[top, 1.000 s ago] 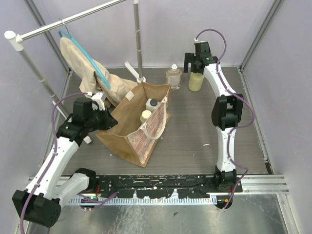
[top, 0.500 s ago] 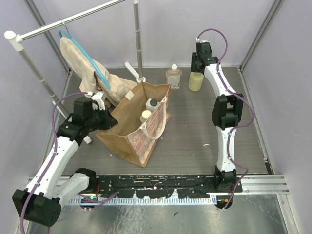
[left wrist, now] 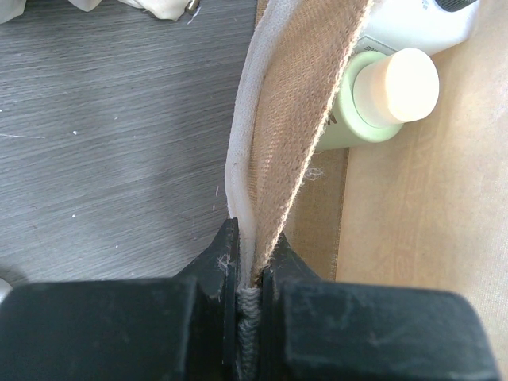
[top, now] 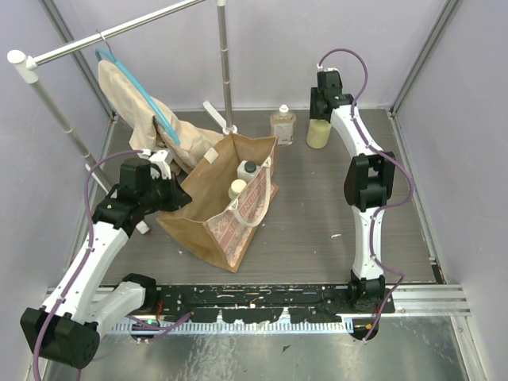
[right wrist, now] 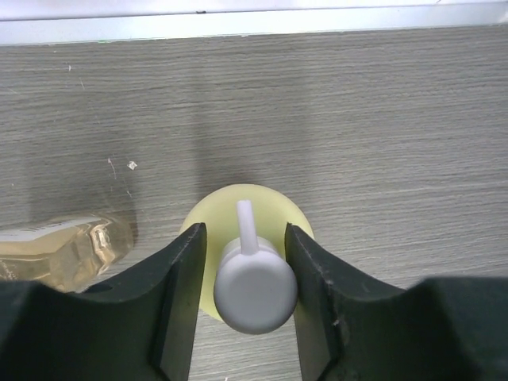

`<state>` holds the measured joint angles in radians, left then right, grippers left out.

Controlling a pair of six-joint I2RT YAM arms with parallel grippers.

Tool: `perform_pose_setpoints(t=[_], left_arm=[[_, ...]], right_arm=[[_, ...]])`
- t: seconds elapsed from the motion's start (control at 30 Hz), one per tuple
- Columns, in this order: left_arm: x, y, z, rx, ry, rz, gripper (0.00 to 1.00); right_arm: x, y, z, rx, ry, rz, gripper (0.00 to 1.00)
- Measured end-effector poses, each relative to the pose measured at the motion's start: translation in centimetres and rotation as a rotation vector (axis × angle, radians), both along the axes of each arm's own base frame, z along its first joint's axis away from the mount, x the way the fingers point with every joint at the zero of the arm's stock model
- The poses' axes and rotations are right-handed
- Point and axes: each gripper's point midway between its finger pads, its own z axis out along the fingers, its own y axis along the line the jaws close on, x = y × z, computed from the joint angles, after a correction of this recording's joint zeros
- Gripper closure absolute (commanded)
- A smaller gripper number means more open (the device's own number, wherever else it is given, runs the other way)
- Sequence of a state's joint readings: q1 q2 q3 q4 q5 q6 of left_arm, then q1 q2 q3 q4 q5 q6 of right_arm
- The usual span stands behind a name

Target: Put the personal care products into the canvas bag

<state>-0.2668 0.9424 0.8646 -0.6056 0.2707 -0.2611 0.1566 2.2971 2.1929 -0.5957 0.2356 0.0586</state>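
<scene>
Pincer L (left wrist: 248, 248) clenched on bag (left wrist: 305, 119) rim; pincer R (right wrist: 245, 242) grasps bottle (right wrist: 272, 208) cap (body half-hidden).

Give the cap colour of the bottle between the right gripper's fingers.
The cap is white, on the yellow-green bottle; clearest in the right wrist view.

R claw (right wrist: 244, 238) came down & closed on yellow-green bottle (right wrist: 266, 200).

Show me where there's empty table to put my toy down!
The widest bare patch is the grey table between the canvas bag and the right arm. Another strip lies beyond that arm, by the right wall. It's crowded at the back: amber bottle, yellow-green bottle, beige garment.
</scene>
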Motion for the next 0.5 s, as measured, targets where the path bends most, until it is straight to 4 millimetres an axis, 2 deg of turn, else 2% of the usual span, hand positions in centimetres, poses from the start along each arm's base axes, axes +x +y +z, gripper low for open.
perform_pose_setpoints(t=[0.03, 0.1, 0.17, 0.5], left_arm=[[0.00, 0.00, 0.00, 0.000, 0.000, 0.000, 0.98], [0.00, 0.01, 0.00, 0.000, 0.000, 0.000, 0.98], [0.00, 0.00, 0.00, 0.000, 0.000, 0.000, 0.99], [0.03, -0.02, -0.05, 0.000, 0.002, 0.000, 0.99]], right_arm=[[0.02, 0.00, 0.03, -0.002, -0.002, 0.000, 0.71], [0.23, 0.08, 0.23, -0.001, -0.013, 0.003, 0.87], [0.27, 0.25, 0.31, 0.003, -0.017, 0.004, 0.98], [-0.63, 0.11, 0.48, -0.002, -0.005, 0.003, 1.00]])
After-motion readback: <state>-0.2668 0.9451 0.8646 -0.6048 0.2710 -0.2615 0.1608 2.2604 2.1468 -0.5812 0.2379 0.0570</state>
